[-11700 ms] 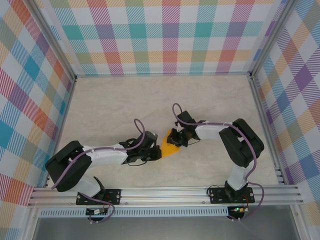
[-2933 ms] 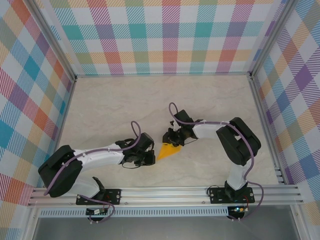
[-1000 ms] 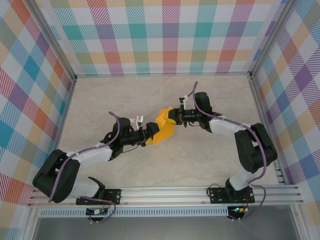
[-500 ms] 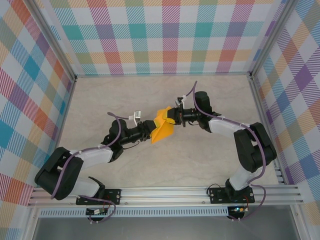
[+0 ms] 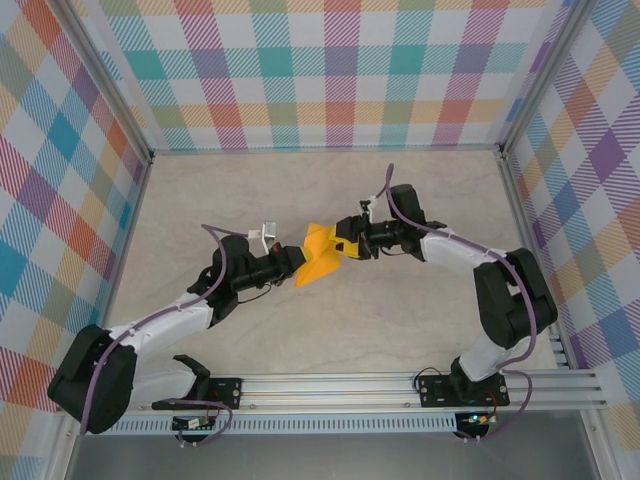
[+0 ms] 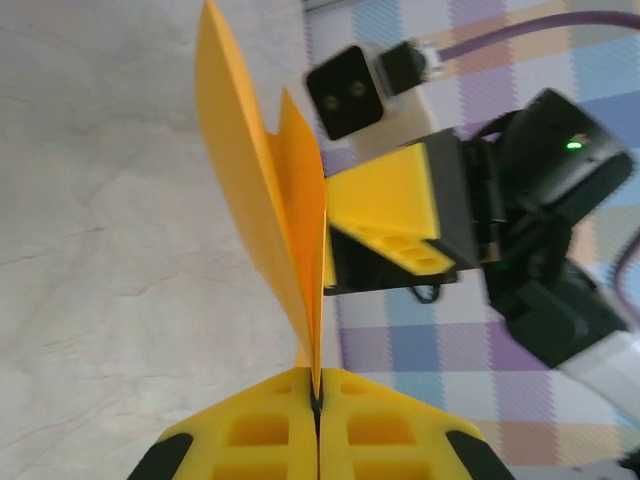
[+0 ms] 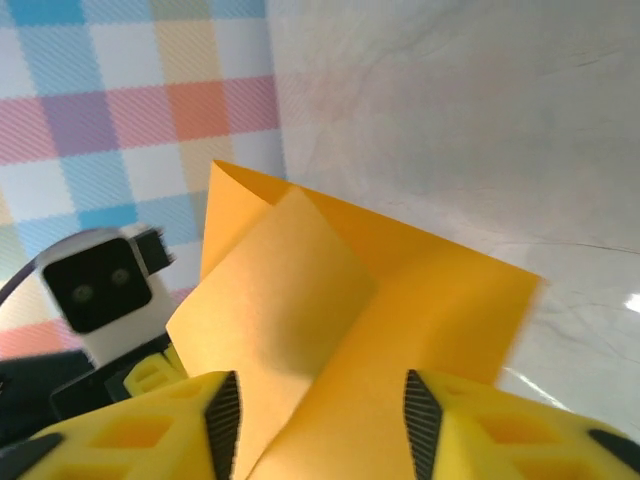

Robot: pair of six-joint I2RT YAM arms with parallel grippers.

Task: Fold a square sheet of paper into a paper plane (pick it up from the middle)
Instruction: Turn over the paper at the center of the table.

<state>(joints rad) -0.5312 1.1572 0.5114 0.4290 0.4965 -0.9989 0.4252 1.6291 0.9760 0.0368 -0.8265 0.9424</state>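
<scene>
Plaid walls box in a marbled tabletop. The left arm stretches over the tabletop's left half and the right arm over its right half. Above the tabletop's middle, clear of the surface, is the orange paper sheet (creased into a wedge, its flaps splaying apart). The left gripper is pressed together on one edge of the sheet. The right gripper stands spread, with a finger on either side of the sheet.
</scene>
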